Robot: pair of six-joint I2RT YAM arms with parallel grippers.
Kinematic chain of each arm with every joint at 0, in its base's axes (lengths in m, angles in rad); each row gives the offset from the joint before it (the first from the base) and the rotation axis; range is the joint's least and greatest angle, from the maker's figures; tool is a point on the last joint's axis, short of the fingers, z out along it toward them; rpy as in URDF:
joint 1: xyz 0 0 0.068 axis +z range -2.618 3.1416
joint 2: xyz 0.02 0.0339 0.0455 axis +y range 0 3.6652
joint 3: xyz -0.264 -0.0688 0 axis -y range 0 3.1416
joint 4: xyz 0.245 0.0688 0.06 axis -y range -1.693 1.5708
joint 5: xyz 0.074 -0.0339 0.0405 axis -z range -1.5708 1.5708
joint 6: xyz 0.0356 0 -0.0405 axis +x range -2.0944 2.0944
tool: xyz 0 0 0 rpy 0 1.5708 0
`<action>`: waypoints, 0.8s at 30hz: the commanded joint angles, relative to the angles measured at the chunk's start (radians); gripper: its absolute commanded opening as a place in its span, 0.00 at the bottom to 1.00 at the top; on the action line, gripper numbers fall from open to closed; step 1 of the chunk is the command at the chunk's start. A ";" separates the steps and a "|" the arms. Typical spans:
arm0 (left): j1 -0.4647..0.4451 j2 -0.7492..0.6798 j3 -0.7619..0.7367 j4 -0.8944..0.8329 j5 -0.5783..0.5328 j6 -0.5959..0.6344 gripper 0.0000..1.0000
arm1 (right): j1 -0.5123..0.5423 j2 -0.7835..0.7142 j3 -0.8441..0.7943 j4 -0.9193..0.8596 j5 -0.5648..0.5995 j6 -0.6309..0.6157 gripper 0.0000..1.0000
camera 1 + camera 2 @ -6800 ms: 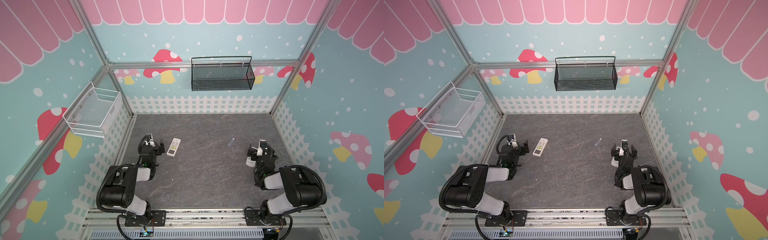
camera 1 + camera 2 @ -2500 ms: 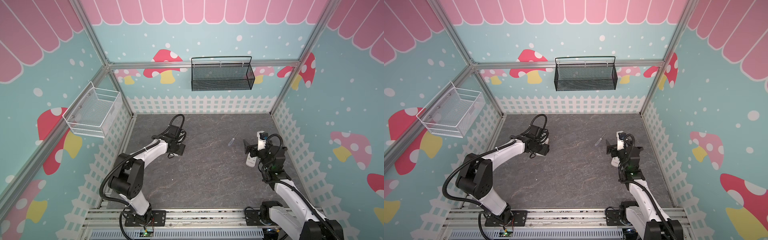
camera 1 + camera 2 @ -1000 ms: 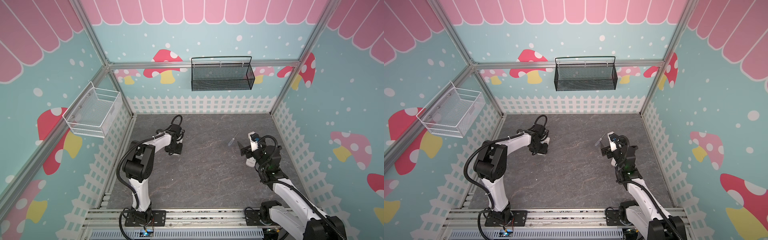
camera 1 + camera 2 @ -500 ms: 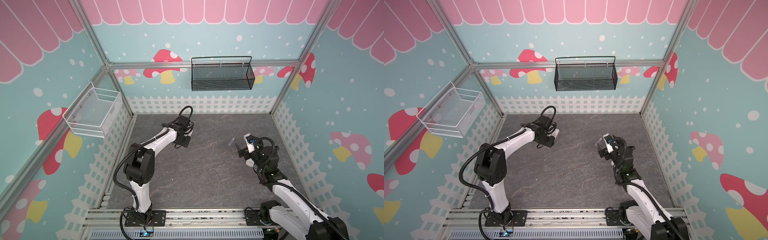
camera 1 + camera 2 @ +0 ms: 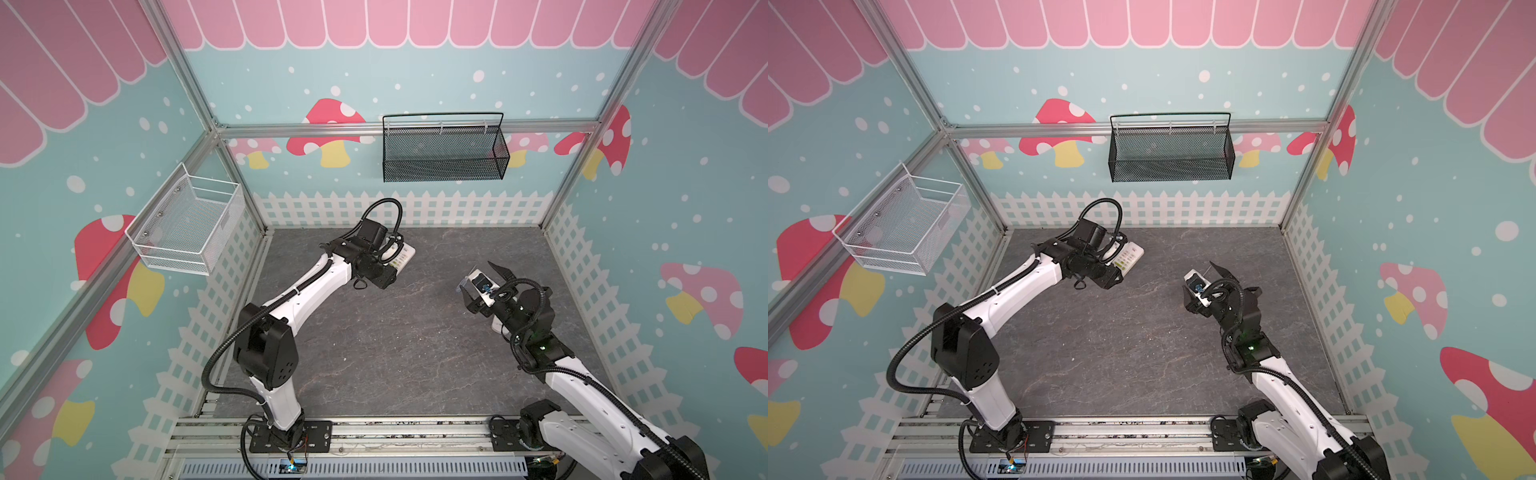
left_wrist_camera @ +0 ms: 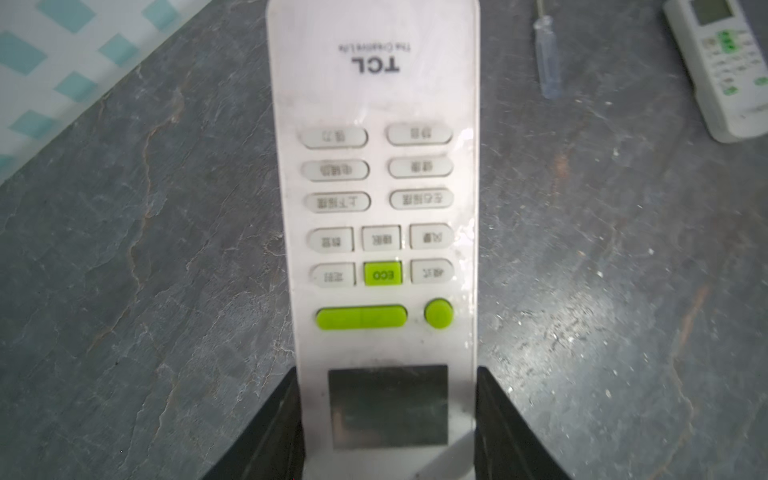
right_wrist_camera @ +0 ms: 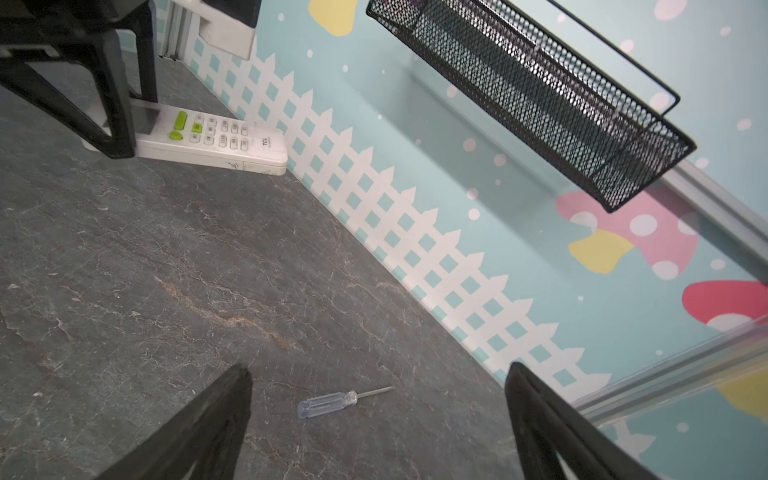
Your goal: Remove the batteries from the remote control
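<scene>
My left gripper (image 6: 386,374) is shut on the display end of a white remote control (image 6: 374,187) with green buttons. The remote faces buttons up, near the back of the table in both top views (image 5: 404,257) (image 5: 1130,257). I cannot tell whether it touches the table. The right wrist view shows this remote (image 7: 216,139) beside the left gripper's black fingers (image 7: 116,104). The batteries are hidden. My right gripper (image 5: 474,275) (image 5: 1198,276) stands open at mid right. It hovers (image 7: 378,370) over a clear-handled screwdriver (image 7: 328,404) without touching it.
A second white remote (image 6: 723,70) lies on the table just right of the screwdriver (image 6: 546,62); one end (image 5: 496,324) shows under my right arm. A black mesh basket (image 5: 444,153) hangs on the back wall and a white wire basket (image 5: 187,228) on the left wall.
The left gripper has carried the remote rightward and toward the back wall. The right gripper has moved left, off the second remote and over the screwdriver, staying open.
</scene>
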 commanded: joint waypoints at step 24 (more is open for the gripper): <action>-0.144 -0.125 0.008 -0.214 0.189 0.299 0.32 | 0.389 0.307 0.007 0.361 0.225 -0.994 0.68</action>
